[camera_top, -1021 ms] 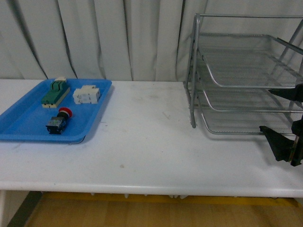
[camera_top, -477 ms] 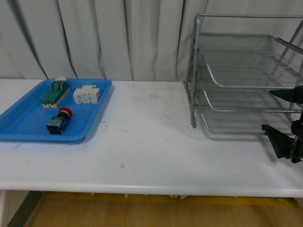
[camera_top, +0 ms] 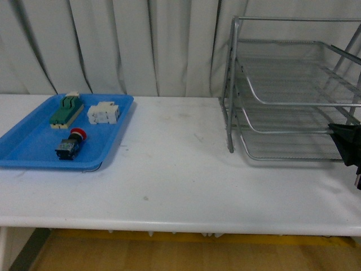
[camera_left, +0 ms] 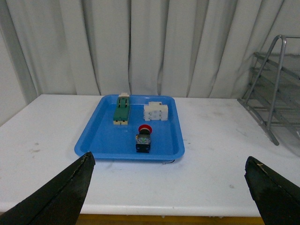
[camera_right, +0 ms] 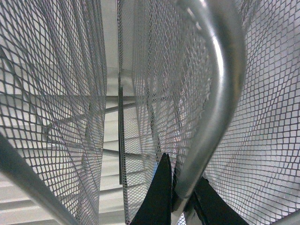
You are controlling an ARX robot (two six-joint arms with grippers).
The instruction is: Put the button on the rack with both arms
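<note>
We see the button (camera_top: 69,144) lying on its side in the blue tray (camera_top: 28,148) at the left of the white table (camera_top: 180,175), just in front of the green-topped block (camera_top: 65,111) and the white block (camera_top: 102,113). Our left gripper (camera_left: 168,159) hangs short of the tray, jaws spread wide. Our right gripper (camera_right: 182,199) is pinched onto a tube of the rack (camera_top: 282,84) over on the right.
</note>
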